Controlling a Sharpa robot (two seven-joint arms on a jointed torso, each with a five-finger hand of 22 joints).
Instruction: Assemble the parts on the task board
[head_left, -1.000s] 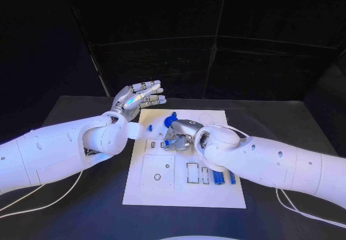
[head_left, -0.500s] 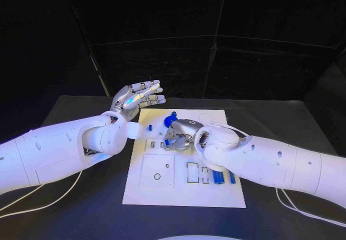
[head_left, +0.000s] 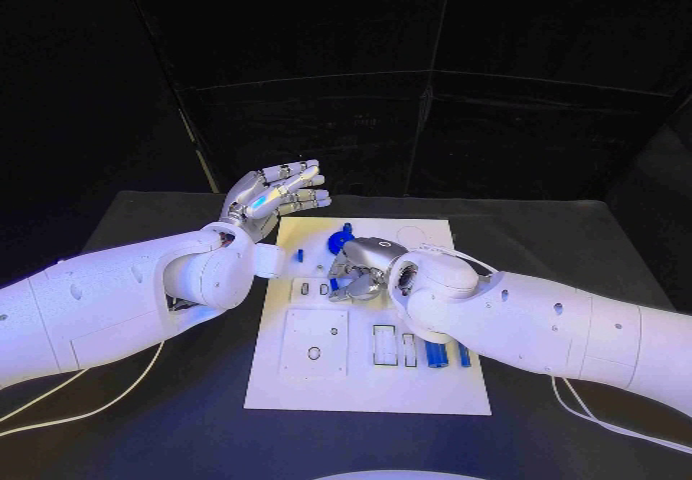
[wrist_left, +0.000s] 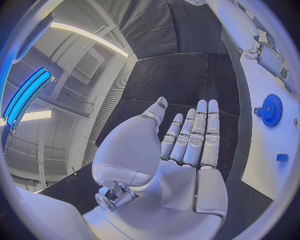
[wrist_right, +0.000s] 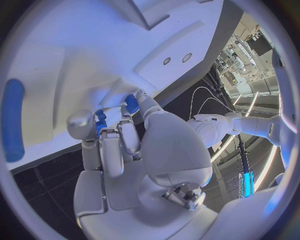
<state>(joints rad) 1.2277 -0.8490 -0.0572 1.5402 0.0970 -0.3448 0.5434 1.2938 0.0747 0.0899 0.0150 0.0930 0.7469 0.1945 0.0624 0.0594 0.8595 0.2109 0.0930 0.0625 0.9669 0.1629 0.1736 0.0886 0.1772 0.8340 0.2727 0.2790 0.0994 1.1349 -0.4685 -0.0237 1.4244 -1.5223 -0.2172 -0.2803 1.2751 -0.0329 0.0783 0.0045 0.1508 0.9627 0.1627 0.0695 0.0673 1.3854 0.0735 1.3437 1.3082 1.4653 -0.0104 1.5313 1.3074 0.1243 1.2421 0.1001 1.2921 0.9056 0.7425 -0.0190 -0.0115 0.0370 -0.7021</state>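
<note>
The white task board (head_left: 296, 385) lies in the middle of the table. My right hand (head_left: 355, 271) hovers low over its upper middle, fingers curled, and pinches a small blue part (wrist_right: 100, 120) above the board (wrist_right: 75, 45). My left hand (head_left: 274, 196) is raised beyond the board's far left corner, palm sideways, fingers apart and holding nothing; the left wrist view shows that hand (wrist_left: 187, 145) flat and bare. A blue gear (head_left: 339, 240) stands near the board's far edge, also seen as the gear (wrist_left: 270, 110). Two blue bars (head_left: 434, 353) lie at the board's right.
A small blue piece (head_left: 300, 255) stands at the board's left edge, near my left forearm. A long blue bar (wrist_right: 12, 120) lies on the board beside my right hand. Cables trail over the black table (head_left: 130, 420) on both sides.
</note>
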